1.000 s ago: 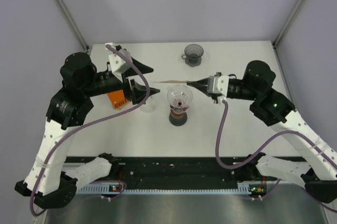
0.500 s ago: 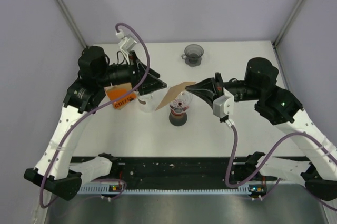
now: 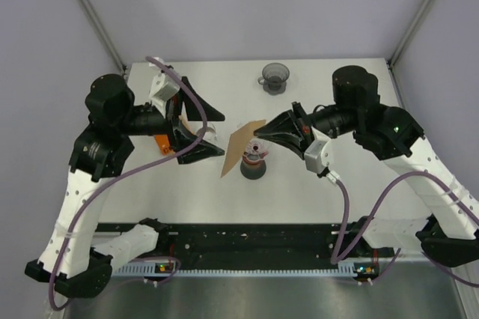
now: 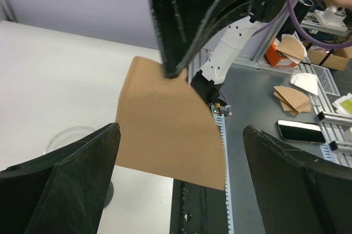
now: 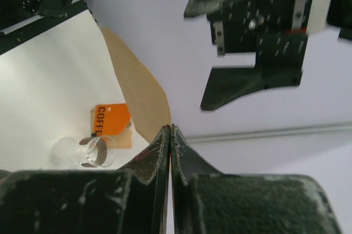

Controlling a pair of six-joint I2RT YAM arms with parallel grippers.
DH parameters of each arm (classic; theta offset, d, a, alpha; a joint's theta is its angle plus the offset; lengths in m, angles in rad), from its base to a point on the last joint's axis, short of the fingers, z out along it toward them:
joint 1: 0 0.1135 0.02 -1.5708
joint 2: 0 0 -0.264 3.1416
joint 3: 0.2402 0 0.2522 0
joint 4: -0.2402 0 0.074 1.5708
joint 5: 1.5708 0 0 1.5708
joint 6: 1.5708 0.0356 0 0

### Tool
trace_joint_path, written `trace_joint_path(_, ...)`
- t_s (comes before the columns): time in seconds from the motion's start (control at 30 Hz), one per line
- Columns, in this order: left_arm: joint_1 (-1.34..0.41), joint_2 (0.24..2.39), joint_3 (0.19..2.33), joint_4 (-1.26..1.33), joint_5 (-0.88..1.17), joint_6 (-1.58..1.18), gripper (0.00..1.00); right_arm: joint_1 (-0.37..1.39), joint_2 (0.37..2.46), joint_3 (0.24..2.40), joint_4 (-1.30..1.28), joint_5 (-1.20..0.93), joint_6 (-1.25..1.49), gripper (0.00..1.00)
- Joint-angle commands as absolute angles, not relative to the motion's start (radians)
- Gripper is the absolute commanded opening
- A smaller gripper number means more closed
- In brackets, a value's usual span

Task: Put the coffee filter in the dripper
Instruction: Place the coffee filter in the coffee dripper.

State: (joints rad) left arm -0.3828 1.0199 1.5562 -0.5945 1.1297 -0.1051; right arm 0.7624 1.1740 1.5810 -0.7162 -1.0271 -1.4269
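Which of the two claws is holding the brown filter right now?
The right claw: its jaws are shut on the filter's upper corner. The left claw stands wide open beside the filter, gripping nothing.

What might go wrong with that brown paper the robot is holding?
The right end effector pinches the coffee filter only at one edge, so it may slip out or swing. The filter hangs flat and folded next to the dripper, so it may land on the rim rather than sit inside. The left end effector stands wide open close by and might bump the filter or the dripper.
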Motion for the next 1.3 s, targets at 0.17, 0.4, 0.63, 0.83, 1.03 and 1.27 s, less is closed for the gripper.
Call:
trace_joint_path(0.17, -0.387, 1.193, 1.578, -0.391, 1.229, -0.138, 0.99, 0.868, 1.235, 1.721, -0.968, -0.986, -1.698, 0.00)
trace_joint_path(0.4, -0.400, 1.281, 1.562, -0.396, 1.406, -0.156, 0.99, 0.871, 1.282, 1.767, -1.055, -0.930, -1.772, 0.00)
trace_joint_path(0.63, -0.429, 1.272, 1.419, -0.155, 1.440, -0.316, 0.98, 0.871, 1.287, 1.786, -1.077, -0.884, -1.812, 0.00)
trace_joint_path(0.83, -0.431, 1.292, 1.382, -0.112, 1.387, -0.313, 0.90, 0.871, 1.289, 1.787, -1.075, -0.881, -1.832, 0.00)
trace_joint_path(1.03, -0.434, 1.281, 1.379, -0.202, 1.410, -0.214, 0.74, 0.870, 1.290, 1.781, -1.068, -0.812, -1.822, 0.00)
trace_joint_path(1.27, -0.434, 1.273, 1.373, -0.239, 1.416, -0.209, 0.76, 0.861, 1.310, 1.753, -0.970, -0.764, -1.812, 0.00)
